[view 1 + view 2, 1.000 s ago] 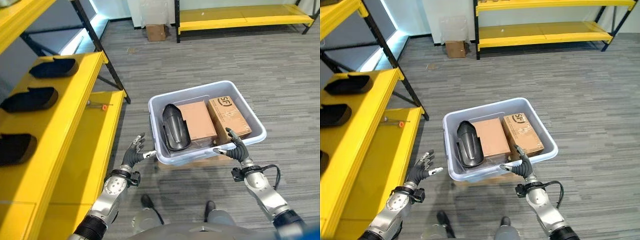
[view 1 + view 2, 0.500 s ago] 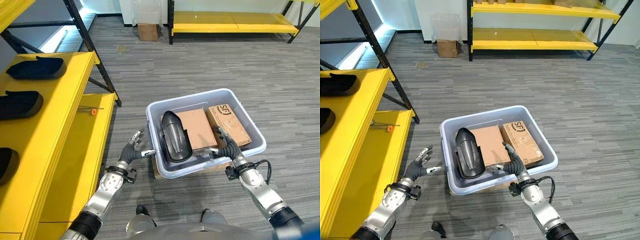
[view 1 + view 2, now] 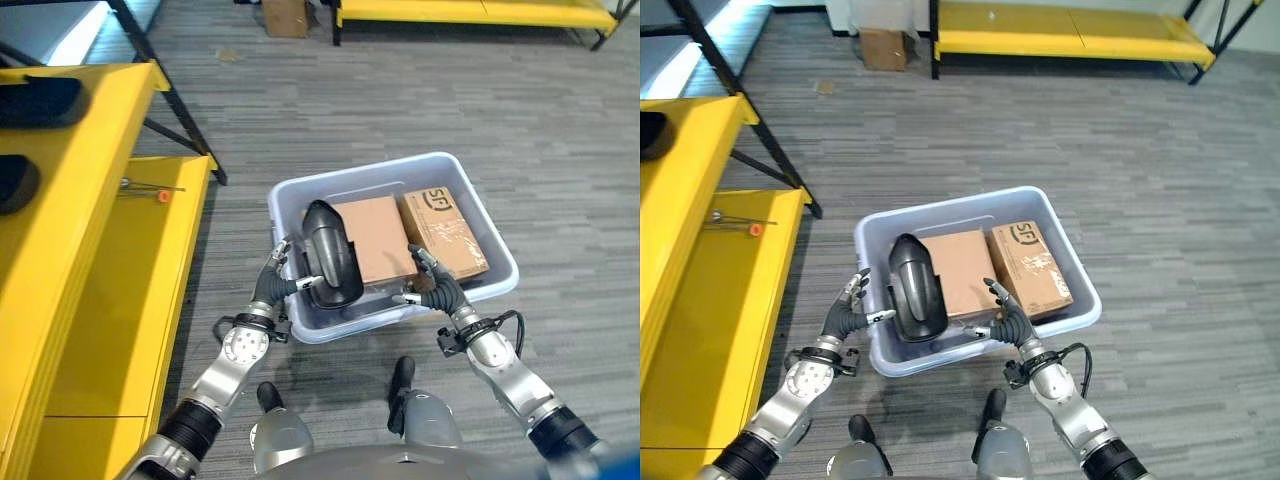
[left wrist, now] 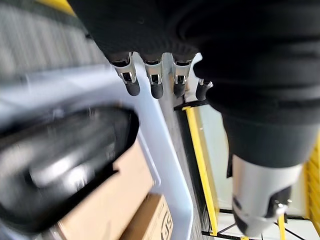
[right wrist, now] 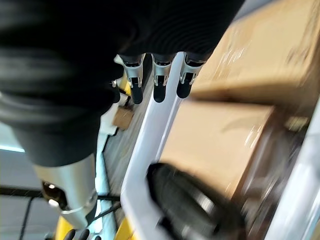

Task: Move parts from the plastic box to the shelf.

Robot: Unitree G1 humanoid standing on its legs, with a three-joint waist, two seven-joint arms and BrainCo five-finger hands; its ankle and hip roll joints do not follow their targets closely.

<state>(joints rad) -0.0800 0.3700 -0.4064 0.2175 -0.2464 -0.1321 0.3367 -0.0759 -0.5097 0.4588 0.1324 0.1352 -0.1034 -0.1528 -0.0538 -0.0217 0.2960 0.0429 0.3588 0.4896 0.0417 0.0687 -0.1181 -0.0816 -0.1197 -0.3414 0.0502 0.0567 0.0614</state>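
Part (image 3: 332, 254), a black moulded shell, lies at the left end of the pale plastic box (image 3: 492, 243) on a brown support, beside two cardboard cartons (image 3: 373, 239). Left hand (image 3: 277, 284), fingers relaxed and spread, sits at the box's left rim just beside the part; right hand (image 3: 434, 284), likewise uncurled, is over the near rim by the cartons. Yellow shelf (image 3: 95, 210) stands to the left, carrying further black parts (image 3: 38, 100).

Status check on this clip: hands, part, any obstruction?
Left hand and right hand open, flanking the plastic box near rim. Black part in box beside two cardboard boxes, ungrasped. Nothing blocks the yellow shelf.
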